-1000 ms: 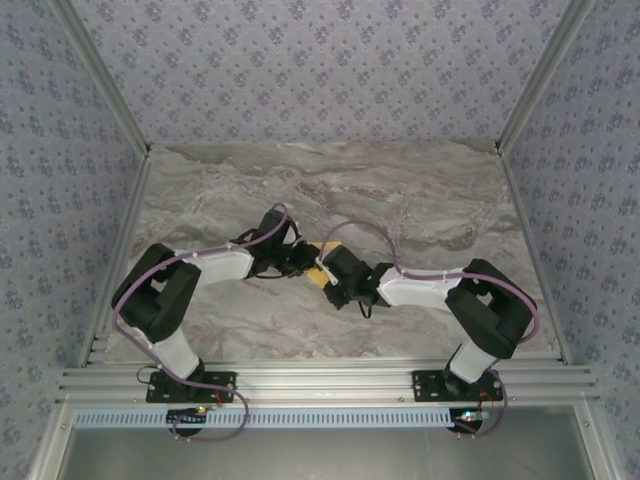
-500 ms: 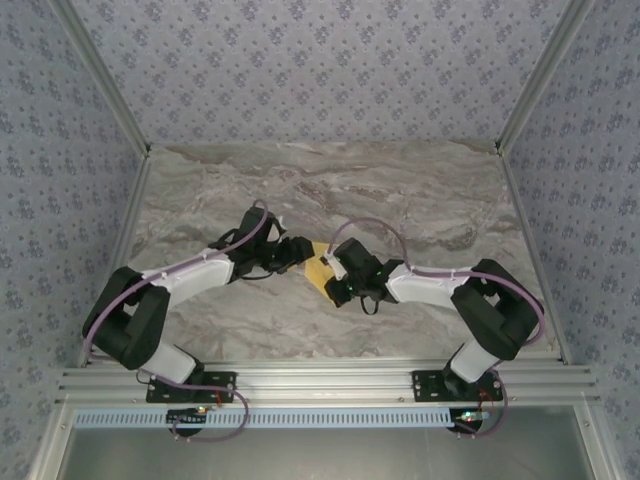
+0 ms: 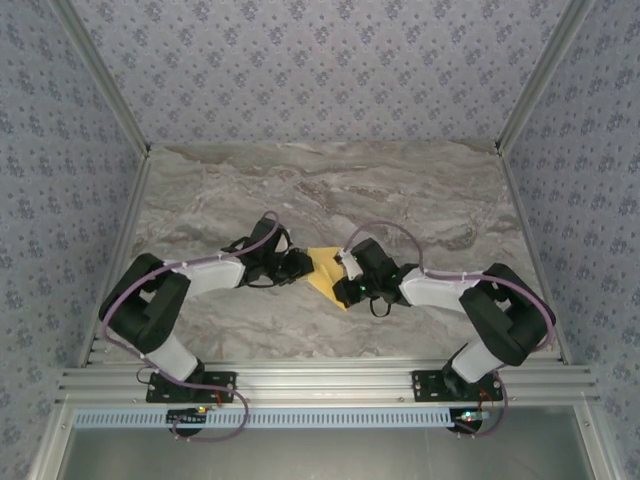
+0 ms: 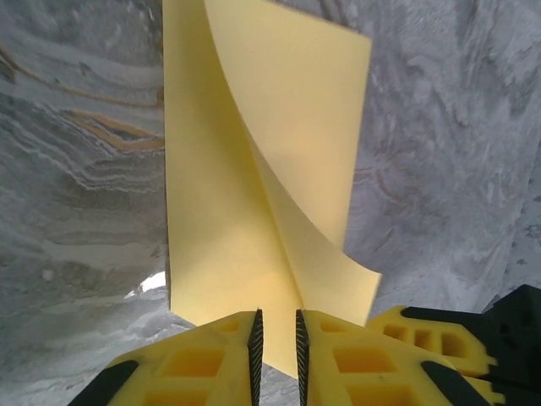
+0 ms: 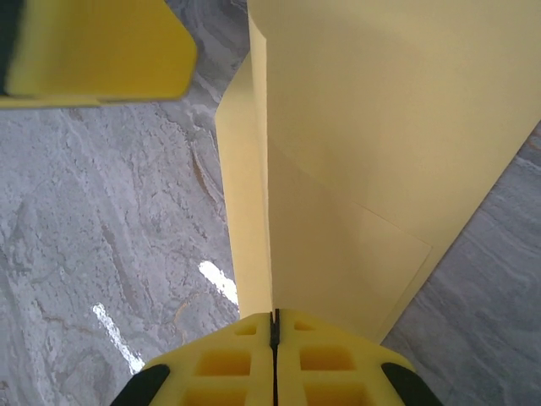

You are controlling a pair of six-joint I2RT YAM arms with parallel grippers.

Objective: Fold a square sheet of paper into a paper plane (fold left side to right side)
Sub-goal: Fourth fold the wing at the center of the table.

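Observation:
The square sheet of paper lies mid-table, mustard yellow and partly folded. In the left wrist view the sheet has one flap curling up off the flat layer. My left gripper is at the sheet's left edge; its jaws stand a narrow gap apart, with the sheet's near corner showing in the gap. My right gripper is at the sheet's right side. Its jaws are shut on the raised edge of the sheet, which runs straight into their seam.
Grey marbled table with aluminium rails at the front edge and patterned walls on three sides. A left fingertip shows in the right wrist view, and a right finger in the left wrist view.
The left arm drew back a little and its jaws narrowed. The right gripper turned, still shut, and more of the yellow sheet shows between the grippers.

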